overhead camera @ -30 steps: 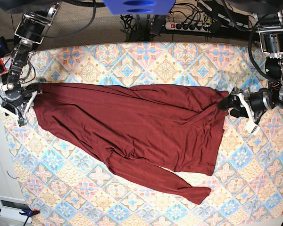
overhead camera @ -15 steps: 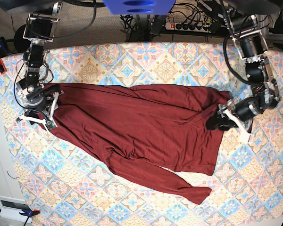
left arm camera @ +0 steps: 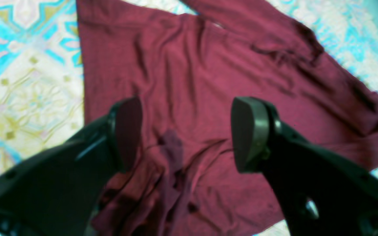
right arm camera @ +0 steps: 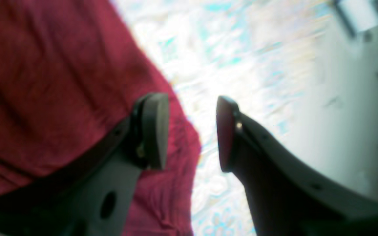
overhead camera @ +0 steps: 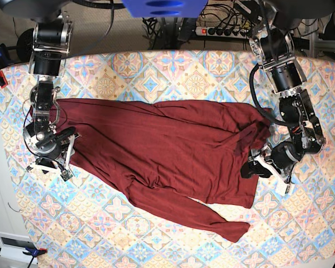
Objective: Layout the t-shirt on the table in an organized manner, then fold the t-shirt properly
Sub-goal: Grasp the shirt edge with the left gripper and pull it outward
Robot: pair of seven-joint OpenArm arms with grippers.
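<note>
T-shirt: spread across the middle of the counter, body mostly flat but skewed, one long sleeve trailing toward the counter's near edge, fabric bunched at its edge by the left gripper. Layout partly done; straightening and all folding remain. Left gripper: fingers wide, over the bunched fabric, holding nothing. Right gripper: fingers parted, empty, straddling the shirt's opposite edge. Change from earlier frames: both grippers have moved away from the shirt's far corners and travelled along its ends toward the counter's near side
</note>
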